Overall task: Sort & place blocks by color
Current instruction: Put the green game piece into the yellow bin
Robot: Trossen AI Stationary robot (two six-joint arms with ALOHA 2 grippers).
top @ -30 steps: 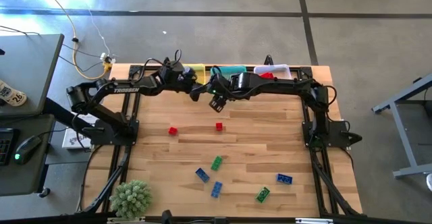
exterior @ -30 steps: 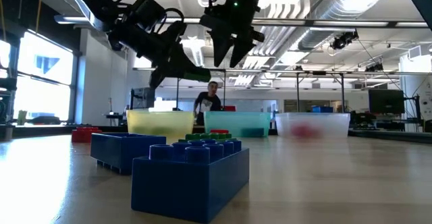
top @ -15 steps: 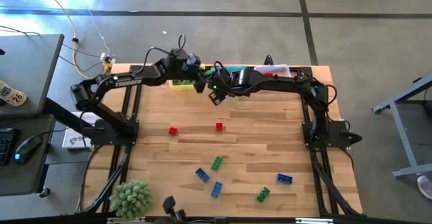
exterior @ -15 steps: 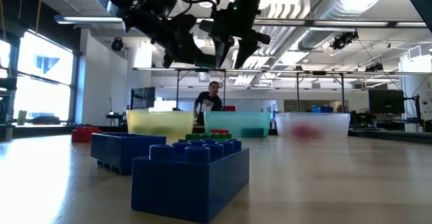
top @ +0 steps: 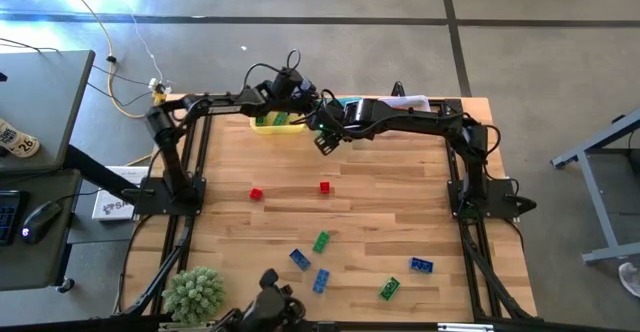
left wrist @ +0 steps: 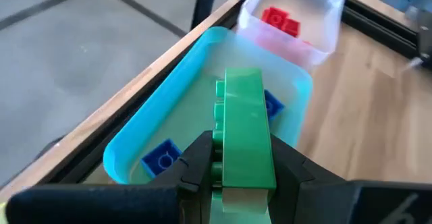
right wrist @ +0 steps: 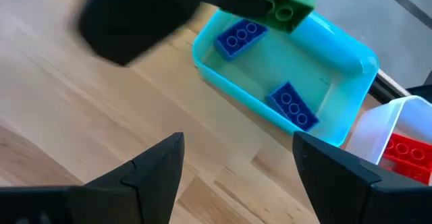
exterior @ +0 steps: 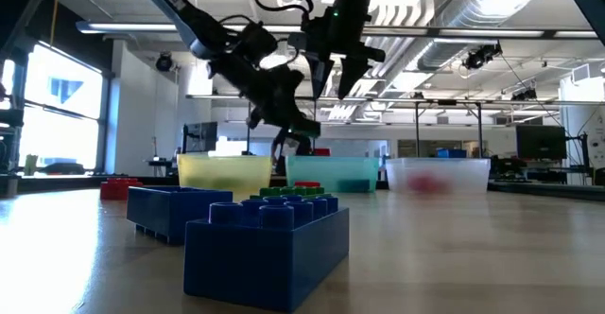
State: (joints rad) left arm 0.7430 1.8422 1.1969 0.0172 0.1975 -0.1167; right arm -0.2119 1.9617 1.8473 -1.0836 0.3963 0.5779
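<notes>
My left gripper (left wrist: 239,158) is shut on a green studded block (left wrist: 244,116) and hangs over the teal bin (left wrist: 145,136), which holds blue blocks (right wrist: 291,106). In the high view this gripper (top: 313,112) is at the table's far edge. My right gripper (right wrist: 233,156) is open, just nearer than the teal bin (top: 348,103) and above the table (top: 293,150). The yellow bin (top: 268,123) holds green blocks and the clear bin (right wrist: 398,126) holds red ones. Loose red (top: 325,187), green (top: 321,241) and blue (top: 421,265) blocks lie flat on the table. My left gripper pinches the green block by its studded top and its underside, one finger (left wrist: 199,160) on each side, near one end. The block lies along the fingers and sticks out past their ends. It is lifted clear, above the teal bin's inside.
The three bins stand in a row along the far edge. A green plant (top: 195,292) sits at the near left corner. The two arms' grippers are close together near the teal bin. Big blue blocks (exterior: 265,252) fill the low view's foreground.
My left arm has swung toward the table's right along the far edge, carrying the green block from beside the yellow bin to over the teal bin, and has come lower. My right gripper has stayed about where it was, open.
</notes>
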